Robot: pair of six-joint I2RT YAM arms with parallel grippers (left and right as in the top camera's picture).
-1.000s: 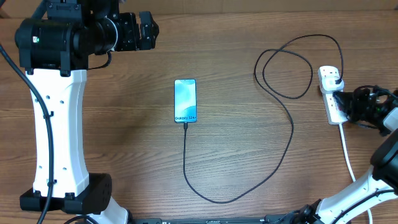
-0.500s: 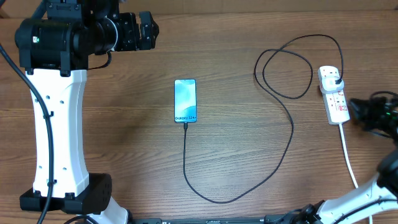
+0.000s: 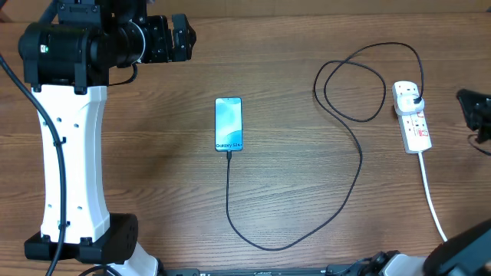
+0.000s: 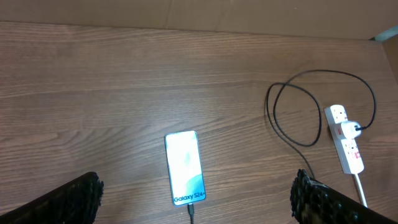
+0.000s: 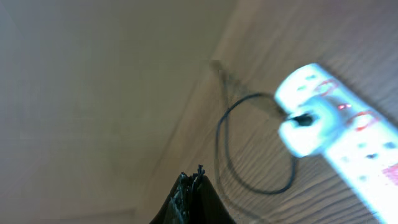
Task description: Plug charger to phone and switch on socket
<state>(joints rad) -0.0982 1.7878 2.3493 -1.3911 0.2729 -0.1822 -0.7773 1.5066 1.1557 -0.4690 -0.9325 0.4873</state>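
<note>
The phone [image 3: 229, 123] lies mid-table with its screen lit, reading "Galaxy S24+"; it also shows in the left wrist view [image 4: 184, 167]. The black charger cable [image 3: 307, 230] runs from the phone's lower end, loops across the table and ends in a white plug seated in the white socket strip [image 3: 414, 123]. The strip also shows in the left wrist view [image 4: 347, 146] and blurred in the right wrist view [image 5: 339, 134]. My left gripper [image 4: 196, 202] hangs open high above the back left of the table. My right gripper [image 5: 191, 180] is shut and empty, at the right table edge [image 3: 474, 111], clear of the strip.
The strip's thick white cord [image 3: 433, 207] runs toward the front right edge. The left arm's white column [image 3: 73, 153] stands at the table's left side. Bare wood lies between the phone and the cable loop.
My right gripper has pulled back from the socket strip to the right, out to the table's edge. The phone, cable, strip and left arm have not moved.
</note>
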